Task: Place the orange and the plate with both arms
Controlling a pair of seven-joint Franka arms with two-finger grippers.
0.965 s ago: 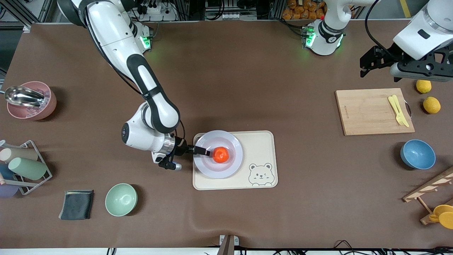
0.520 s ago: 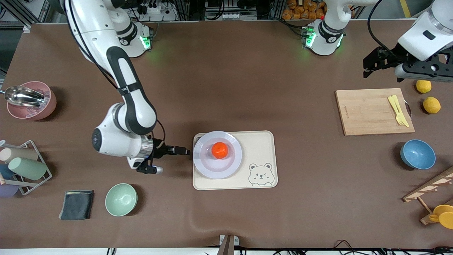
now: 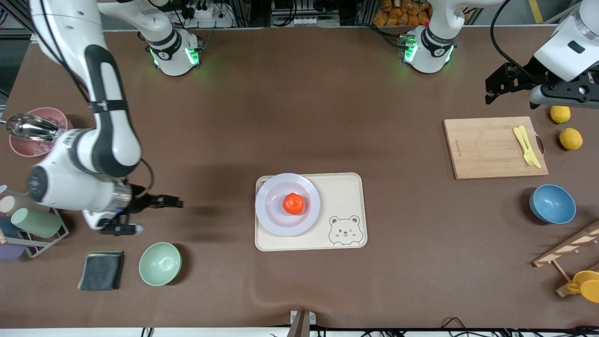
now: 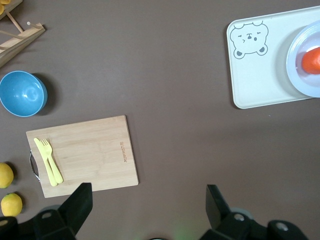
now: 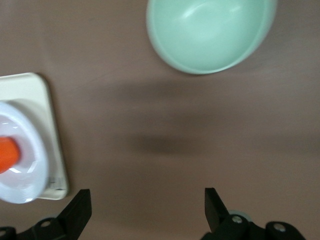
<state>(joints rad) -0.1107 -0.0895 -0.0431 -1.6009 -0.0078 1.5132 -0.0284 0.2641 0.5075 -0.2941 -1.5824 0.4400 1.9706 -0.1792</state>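
The orange (image 3: 294, 204) lies in the middle of the plate (image 3: 271, 216), which rests on the cream bear tray (image 3: 344, 196). My right gripper (image 3: 177, 202) hangs open and empty over bare table between the plate and the cup rack, well apart from both. In the right wrist view the gripper (image 5: 145, 192) is open, with the orange (image 5: 6, 155) and plate (image 5: 27, 172) at the frame's edge. My left gripper (image 3: 490, 90) is open and empty, above the table beside the cutting board. The left wrist view shows its gripper (image 4: 148, 190) open, the orange (image 4: 312, 60) and plate (image 4: 300, 80) far off.
A pale green bowl (image 3: 160, 263) and dark cloth (image 3: 101, 270) lie near my right gripper, with a cup rack (image 3: 28, 220) and pink bowl (image 3: 37, 135) at that end. Cutting board (image 3: 486, 147), two lemons (image 3: 571, 138), blue bowl (image 3: 552, 204) and wooden rack (image 3: 568, 250) occupy the left arm's end.
My right gripper has drawn back from the plate toward the right arm's end of the table, leaving the orange resting on the plate. The left gripper drifted slightly outward.
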